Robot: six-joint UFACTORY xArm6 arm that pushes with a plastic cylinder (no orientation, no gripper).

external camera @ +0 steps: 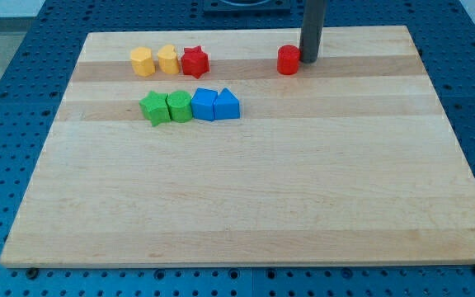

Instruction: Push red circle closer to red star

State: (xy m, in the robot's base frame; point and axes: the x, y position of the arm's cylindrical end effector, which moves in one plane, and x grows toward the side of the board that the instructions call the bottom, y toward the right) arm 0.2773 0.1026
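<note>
Spanning nearly the whole view, the wooden board (246, 206) carries two rows of blocks. I have no jaws, only a rod whose tip (310, 60) touches the red circle (288, 60) on its right side. Well apart, leftward, the red star (195, 61) adjoins two yellow blocks (155, 61). Below sit two green blocks (166, 107) and two blue blocks (216, 105).

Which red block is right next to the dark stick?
The red circle, alone near the view's top. My tip sits just to its right. The red star is far off to the left, beside the two yellow blocks.
</note>
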